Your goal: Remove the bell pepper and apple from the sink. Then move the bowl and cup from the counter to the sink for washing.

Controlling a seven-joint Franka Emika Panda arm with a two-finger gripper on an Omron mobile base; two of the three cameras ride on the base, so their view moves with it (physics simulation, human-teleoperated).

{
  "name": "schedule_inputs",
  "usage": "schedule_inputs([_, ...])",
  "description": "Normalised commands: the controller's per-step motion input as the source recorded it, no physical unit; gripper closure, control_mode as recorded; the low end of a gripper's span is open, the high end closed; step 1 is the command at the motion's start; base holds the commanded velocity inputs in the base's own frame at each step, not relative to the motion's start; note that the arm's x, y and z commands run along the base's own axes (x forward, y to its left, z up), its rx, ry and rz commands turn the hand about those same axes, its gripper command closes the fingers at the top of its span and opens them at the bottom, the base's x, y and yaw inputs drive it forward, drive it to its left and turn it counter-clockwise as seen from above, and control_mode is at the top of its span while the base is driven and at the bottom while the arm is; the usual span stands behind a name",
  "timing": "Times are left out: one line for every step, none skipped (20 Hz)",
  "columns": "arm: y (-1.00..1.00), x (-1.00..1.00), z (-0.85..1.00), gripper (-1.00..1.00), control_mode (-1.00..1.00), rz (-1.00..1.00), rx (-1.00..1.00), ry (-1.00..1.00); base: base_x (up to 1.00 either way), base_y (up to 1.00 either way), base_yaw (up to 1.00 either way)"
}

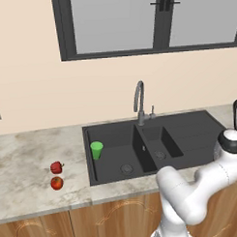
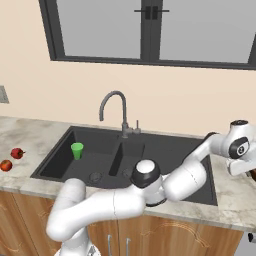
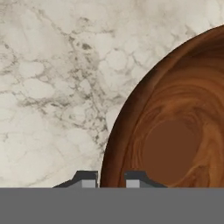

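One bowl (image 3: pixel 175 131) rim between closed-in pincer (image 3: pixel 112 179) tips, one cup (image 1: pixel 96 150) in sink (image 1: pixel 188 127)

light: even, bright | shadows: faint, soft | glare: none | focus: sharp, rendered

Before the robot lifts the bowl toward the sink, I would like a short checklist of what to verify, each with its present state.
1. Bell pepper out of the sink: ok, it lies on the counter.
2. Apple out of the sink: ok, on the counter just in front of the pepper.
3. Cup in the sink: ok, upright in the large basin.
4. Tool astride the bowl rim: ok, one fingertip on each side.
5. Firm grip on the rim: cannot tell.
6. Room for the bowl in the large basin: ok, bare floor beside the cup.
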Motion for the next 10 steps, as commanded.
schedule_inputs([0.02,-0.03,0.0,1.0,-1.0,0.0,0.05,0.11,0.0,0.0,0.0])
schedule_inputs([0.03,-0.06,0.04,1.0,-1.0,0.0,0.06,0.06,0.0,0.0,0.0])
schedule_inputs([0.07,-0.09,0.06,1.0,-1.0,0.0,0.07,0.01,0.0,0.0,0.0])
schedule_inputs([0.06,-0.12,0.08,1.0,-1.0,0.0,0.11,0.02,0.0,0.0,0.0])
schedule_inputs([0.07,-0.21,0.09,1.0,-1.0,0.0,0.15,0.0,0.0,0.0,0.0])
schedule_inputs([0.1,-0.18,0.14,1.0,-1.0,0.01,0.16,0.0,0.0,0.0,0.0])
schedule_inputs([0.13,-0.18,0.16,1.0,-1.0,0.01,0.16,0.0,0.0,0.0,0.0])
schedule_inputs([0.14,-0.14,0.21,1.0,-1.0,0.0,0.16,0.0,0.0,0.0,0.0])
schedule_inputs([0.12,-0.08,0.27,1.0,-1.0,0.0,0.12,-0.03,0.0,0.0,0.0])
schedule_inputs([0.11,-0.09,0.28,1.0,-1.0,0.0,0.08,-0.09,0.0,0.0,0.0])
